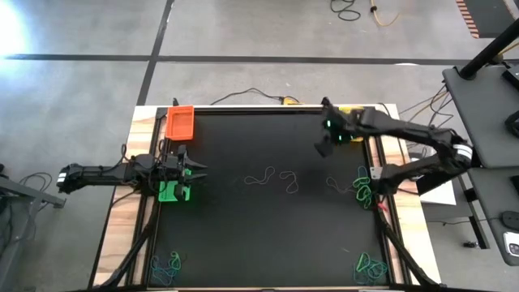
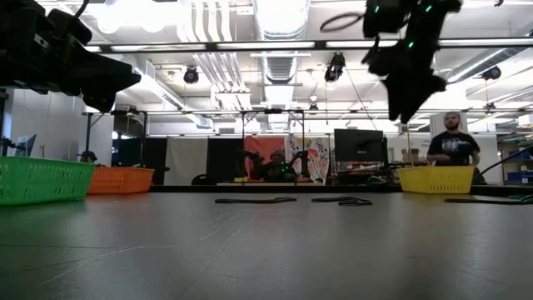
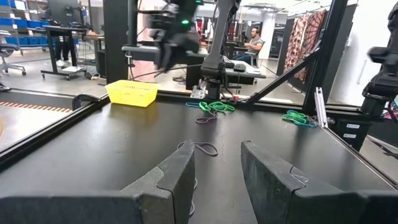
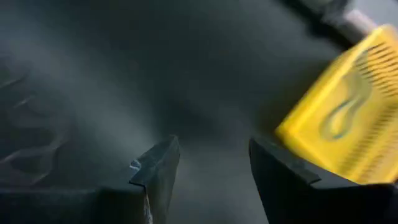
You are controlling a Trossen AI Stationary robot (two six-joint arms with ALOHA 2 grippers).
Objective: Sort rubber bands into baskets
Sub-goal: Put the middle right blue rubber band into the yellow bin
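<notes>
The orange basket [image 1: 180, 122] stands at the table's far left, and the green basket [image 1: 173, 192] is nearer along the left edge. The yellow basket [image 1: 349, 112] stands at the far right, partly under my right arm. In the right wrist view a thin loop seems to lie inside the yellow basket [image 4: 348, 118]. Rubber bands lie mid-table [image 1: 272, 177], in a cluster at the right edge [image 1: 362, 187], and at the near corners [image 1: 166, 264]. My left gripper [image 1: 197, 169] is open and empty beside the green basket. My right gripper [image 1: 324, 146] is open and empty, raised above the table beside the yellow basket.
Black rails frame the mat, and the wooden table edge [image 1: 122, 211] lies outside them. Another rubber band cluster lies at the near right corner [image 1: 369, 266]. A person [image 2: 452, 143] stands in the room beyond the table. Two rubber bands lie on the mat between the two grippers.
</notes>
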